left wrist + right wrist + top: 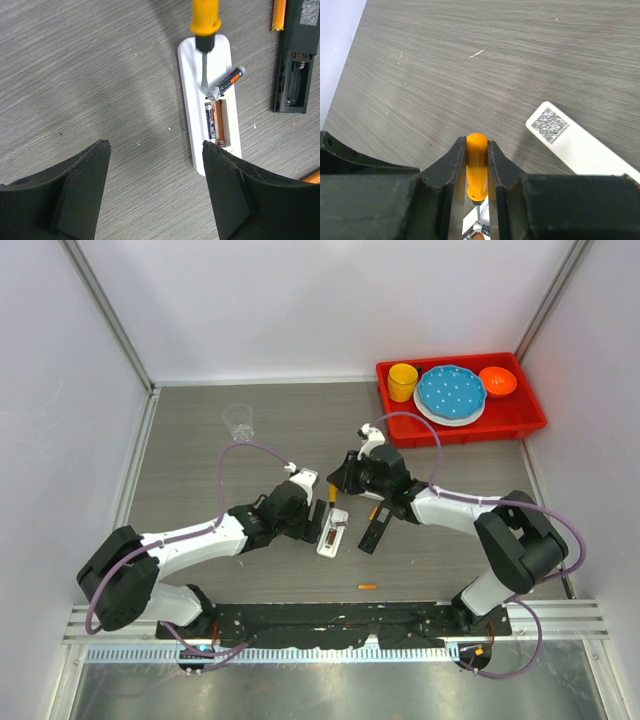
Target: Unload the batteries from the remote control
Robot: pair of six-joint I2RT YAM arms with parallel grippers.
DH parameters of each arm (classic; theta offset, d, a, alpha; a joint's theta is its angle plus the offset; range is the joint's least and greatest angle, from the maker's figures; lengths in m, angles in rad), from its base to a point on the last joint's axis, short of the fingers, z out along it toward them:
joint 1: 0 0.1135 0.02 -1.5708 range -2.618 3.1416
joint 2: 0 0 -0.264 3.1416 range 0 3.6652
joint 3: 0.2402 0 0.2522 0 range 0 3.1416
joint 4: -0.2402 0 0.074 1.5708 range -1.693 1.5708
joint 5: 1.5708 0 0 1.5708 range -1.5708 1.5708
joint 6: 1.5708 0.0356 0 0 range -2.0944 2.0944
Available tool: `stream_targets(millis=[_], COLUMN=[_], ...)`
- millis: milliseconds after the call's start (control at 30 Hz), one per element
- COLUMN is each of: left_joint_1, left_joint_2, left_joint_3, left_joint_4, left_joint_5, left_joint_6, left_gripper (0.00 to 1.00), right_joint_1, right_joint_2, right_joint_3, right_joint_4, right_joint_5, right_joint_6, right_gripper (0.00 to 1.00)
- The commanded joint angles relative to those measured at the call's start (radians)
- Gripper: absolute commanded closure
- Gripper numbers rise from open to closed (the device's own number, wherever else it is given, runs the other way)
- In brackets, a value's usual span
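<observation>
My right gripper (476, 144) is clamped on the orange-handled screwdriver (476, 167), its tip against a raised battery (227, 82) tilted out of the white plastic remote (190, 90). A seated battery (210, 122) lies inside. My left gripper (155, 165) hangs wide open. They look like light, rigid, slippery cylinders, so I'd pinch mid-body.

At the bottom centre of the frame the right claw (476, 146) pinches a thin-shafted screwdriver with a rounded orange plastic handle (476, 167) between its black fingers, above the grey wood-grain bench (495, 60), while a flat white plastic remote with a square code label (580, 150) lies towards the right edge.
</observation>
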Motion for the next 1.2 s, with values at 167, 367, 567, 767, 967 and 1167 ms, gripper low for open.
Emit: stream_targets(millis=[167, 367, 567, 767, 967, 1167], left_joint_1=[0.006, 0.005, 0.005, 0.0, 0.0, 0.008], left_joint_2=[0.067, 0.096, 0.139, 0.187, 0.221, 0.161], left_joint_3=[-0.034, -0.073, -0.097, -0.107, -0.101, -0.12], left_joint_4=[0.11, 0.218, 0.33, 0.439, 0.505, 0.468], left_joint_5=[0.076, 0.153, 0.254, 0.324, 0.364, 0.335], left_joint_6=[-0.036, -0.076, -0.121, -0.164, -0.185, -0.165], left_gripper=[0.26, 0.27, 0.28, 0.3, 0.35, 0.55], right_joint_1=[-0.042, -0.056, -0.057, -0.057, -0.056, -0.056], right_joint_2=[-0.069, -0.106, -0.181, -0.242, -0.25, -0.224], right_joint_3=[-0.029, -0.041, -0.05, -0.084, -0.122, -0.139], right_joint_4=[-0.016, -0.075, -0.101, -0.089, -0.046, -0.001], right_joint_5=[0.048, 0.101, 0.1, 0.049, 0.016, -0.018], right_joint_6=[-0.044, -0.087, -0.091, -0.058, -0.012, 0.033], right_gripper=[0.99, 0.99, 0.99, 0.99, 0.99, 0.99])
